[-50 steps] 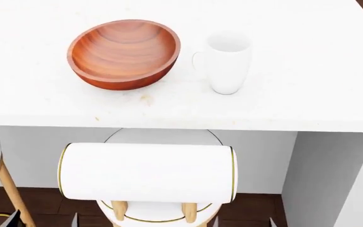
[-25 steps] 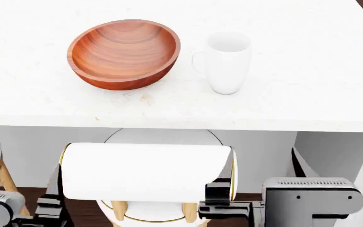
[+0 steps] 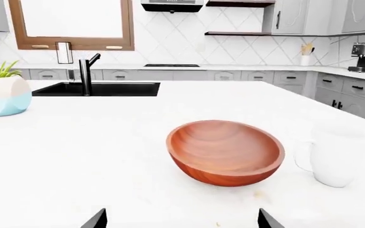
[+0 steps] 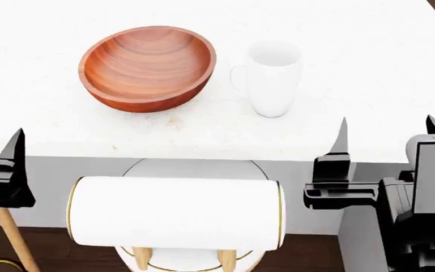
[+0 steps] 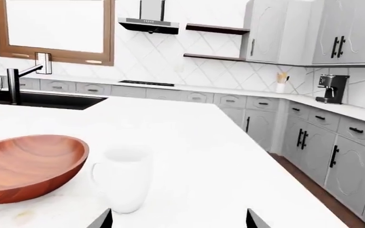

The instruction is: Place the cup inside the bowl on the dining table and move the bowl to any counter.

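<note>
My right gripper [image 4: 384,126], below the frame a second ago, now stands at the near edge of the plain white dining table [image 4: 369,68], its dark fingertips raised and apart. My left gripper [image 4: 13,148] now rises at the table's near left edge, only one fingertip showing.

Pretty clearly a home kitchen, rendered in a simulator. There's a big white island counter [image 3: 74,156] with a black sink [image 3: 97,89] and a black faucet [image 3: 86,71] set into it. The far wall has white diamond-pattern tiles [image 5: 169,57], a wood-framed window [image 3: 74,23], a range hood [image 5: 149,23] over a cooktop [image 5: 146,83], and open shelves [image 5: 217,29]. Grey cabinets [image 5: 334,156] run along the side wall with a coffee machine [image 5: 332,88] on top. A potted plant [image 3: 2,92] sits on the island, and a white cushioned stool [image 4: 178,212] is tucked under its near edge.
</note>
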{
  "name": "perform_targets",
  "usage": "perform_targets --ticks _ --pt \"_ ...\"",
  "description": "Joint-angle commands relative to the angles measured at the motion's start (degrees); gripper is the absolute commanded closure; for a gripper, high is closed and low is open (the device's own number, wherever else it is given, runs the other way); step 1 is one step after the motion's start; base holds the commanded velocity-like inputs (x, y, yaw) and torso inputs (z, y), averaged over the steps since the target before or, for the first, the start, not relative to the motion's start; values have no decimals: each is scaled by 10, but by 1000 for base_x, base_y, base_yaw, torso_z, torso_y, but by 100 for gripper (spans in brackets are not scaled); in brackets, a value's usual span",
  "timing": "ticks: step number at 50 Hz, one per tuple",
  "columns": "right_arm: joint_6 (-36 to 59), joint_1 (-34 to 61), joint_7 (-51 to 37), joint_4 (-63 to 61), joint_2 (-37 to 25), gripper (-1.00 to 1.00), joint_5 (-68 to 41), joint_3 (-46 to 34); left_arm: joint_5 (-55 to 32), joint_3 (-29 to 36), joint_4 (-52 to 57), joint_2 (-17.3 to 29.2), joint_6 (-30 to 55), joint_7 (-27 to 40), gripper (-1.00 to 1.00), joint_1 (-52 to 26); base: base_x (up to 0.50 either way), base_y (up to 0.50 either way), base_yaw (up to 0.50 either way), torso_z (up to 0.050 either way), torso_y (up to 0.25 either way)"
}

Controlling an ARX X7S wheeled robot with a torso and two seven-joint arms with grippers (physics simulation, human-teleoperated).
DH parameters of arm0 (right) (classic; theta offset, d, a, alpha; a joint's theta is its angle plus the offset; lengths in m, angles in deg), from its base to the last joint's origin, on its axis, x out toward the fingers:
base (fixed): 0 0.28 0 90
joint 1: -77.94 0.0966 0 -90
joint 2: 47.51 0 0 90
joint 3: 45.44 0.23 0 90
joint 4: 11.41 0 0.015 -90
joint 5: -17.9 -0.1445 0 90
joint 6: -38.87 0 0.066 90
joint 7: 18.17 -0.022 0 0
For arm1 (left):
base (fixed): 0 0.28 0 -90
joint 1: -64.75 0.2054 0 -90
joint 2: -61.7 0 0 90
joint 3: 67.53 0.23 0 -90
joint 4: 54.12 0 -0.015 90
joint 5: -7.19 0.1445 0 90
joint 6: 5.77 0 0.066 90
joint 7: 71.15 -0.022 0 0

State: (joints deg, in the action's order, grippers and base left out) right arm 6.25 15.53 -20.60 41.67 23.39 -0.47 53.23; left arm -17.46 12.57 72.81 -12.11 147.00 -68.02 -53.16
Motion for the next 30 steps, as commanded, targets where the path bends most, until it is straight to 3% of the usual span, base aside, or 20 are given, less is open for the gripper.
perform_targets --ticks 1,20,30 --pt "61 10 10 -24 -21 -100 -23 36 -24 -40 24 11 51 -6 -100 -8 324 98 0 0 0" --pt "85 -8 15 -52 -35 -100 -40 82 -45 -44 45 10 81 2 -100 -29 427 183 0 0 0" --pt "90 -22 19 -68 -35 -100 -51 103 -53 -56 51 11 85 4 -100 -30 489 -44 0 0 0"
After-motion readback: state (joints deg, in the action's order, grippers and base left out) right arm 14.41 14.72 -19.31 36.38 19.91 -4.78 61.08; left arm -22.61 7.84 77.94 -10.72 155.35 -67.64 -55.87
